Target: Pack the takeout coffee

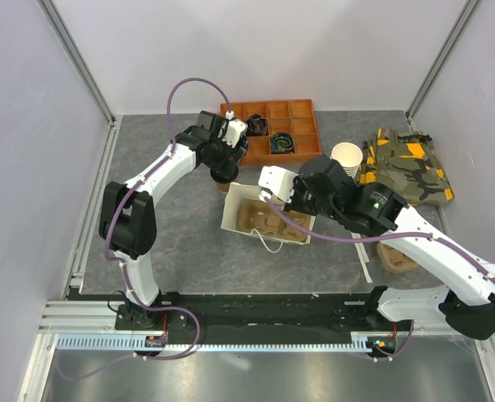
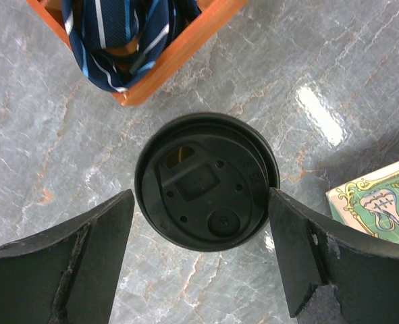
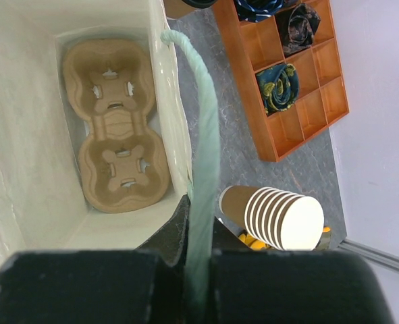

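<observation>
My left hand (image 2: 200,219) hangs straight above the takeout coffee (image 2: 206,182), one dark finger (image 2: 64,266) at the lower left of the wrist view and the other at the lower right, their tips level with the rim of the black lid. Whether they touch it I cannot tell. The cup stands upright on the grey marbled tabletop (image 2: 44,128), in the middle of that frame, just below the corner of the orange divided box (image 2: 185,50) that holds a striped blue tie (image 2: 111,40). In the top view the coffee sits left of centre, almost hidden under my left hand, just above and left of the white paper bag (image 1: 234,213). My right hand (image 3: 199,233) is clenched on the bag's pale green cord handle (image 3: 204,135), which runs up the middle of its wrist view. The bag's mouth gapes at the left of that frame, and a brown pulp cup tray (image 3: 115,125) lies flat on its bottom. A stack of lidless paper cups (image 3: 280,217) shows at the lower right.
</observation>
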You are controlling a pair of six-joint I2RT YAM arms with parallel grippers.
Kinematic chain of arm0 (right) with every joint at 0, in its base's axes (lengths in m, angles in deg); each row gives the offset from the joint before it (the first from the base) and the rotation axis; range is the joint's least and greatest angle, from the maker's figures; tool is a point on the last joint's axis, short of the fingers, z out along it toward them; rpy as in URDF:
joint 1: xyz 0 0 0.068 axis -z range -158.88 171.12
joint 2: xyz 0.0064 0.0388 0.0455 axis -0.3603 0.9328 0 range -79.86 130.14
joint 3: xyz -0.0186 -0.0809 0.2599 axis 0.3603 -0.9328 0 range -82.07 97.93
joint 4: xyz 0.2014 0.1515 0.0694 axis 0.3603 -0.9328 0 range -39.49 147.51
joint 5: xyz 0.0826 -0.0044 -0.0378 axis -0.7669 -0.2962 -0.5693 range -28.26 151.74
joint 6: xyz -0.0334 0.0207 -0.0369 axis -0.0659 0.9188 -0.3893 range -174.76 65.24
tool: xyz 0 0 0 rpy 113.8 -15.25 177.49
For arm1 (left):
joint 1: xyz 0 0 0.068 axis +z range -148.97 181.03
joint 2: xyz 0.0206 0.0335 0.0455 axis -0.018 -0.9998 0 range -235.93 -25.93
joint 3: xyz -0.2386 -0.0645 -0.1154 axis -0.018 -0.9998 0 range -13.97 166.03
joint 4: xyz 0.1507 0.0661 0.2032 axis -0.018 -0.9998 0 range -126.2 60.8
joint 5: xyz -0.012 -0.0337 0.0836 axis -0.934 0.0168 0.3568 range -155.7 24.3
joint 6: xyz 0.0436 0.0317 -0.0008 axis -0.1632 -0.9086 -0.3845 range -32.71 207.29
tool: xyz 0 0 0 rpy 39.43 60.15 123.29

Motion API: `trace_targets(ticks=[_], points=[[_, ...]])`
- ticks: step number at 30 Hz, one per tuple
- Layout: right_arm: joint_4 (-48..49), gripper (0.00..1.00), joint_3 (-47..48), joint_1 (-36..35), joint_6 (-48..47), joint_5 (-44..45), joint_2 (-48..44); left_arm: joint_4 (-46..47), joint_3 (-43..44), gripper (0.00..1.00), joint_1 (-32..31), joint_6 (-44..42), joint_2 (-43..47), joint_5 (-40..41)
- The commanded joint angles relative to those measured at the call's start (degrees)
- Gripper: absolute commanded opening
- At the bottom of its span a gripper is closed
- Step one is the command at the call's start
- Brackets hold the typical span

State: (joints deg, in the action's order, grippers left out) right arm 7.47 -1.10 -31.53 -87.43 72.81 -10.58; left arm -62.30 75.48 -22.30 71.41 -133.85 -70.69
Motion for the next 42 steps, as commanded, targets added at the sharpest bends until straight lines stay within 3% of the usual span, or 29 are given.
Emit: trace_targets(ticks=[1,30,42], points=[[-0.1,0.0,2.7,-0.1,-0.5,1.6,0.2,1.1,2.8,0.85,0.0,-2.7,-1.2,-0.8],[-0.5,0.0,2.0,0.1,-1.2,1.6,-0.9,1.0,-2.1,0.81,-0.6,-4.2,-1.2,1.7],[-0.4,0.0,2.3,0.2,-1.3,1.6,-0.8,-1.0,-2.8,0.6,0.0,-4.9,3.4,1.1]])
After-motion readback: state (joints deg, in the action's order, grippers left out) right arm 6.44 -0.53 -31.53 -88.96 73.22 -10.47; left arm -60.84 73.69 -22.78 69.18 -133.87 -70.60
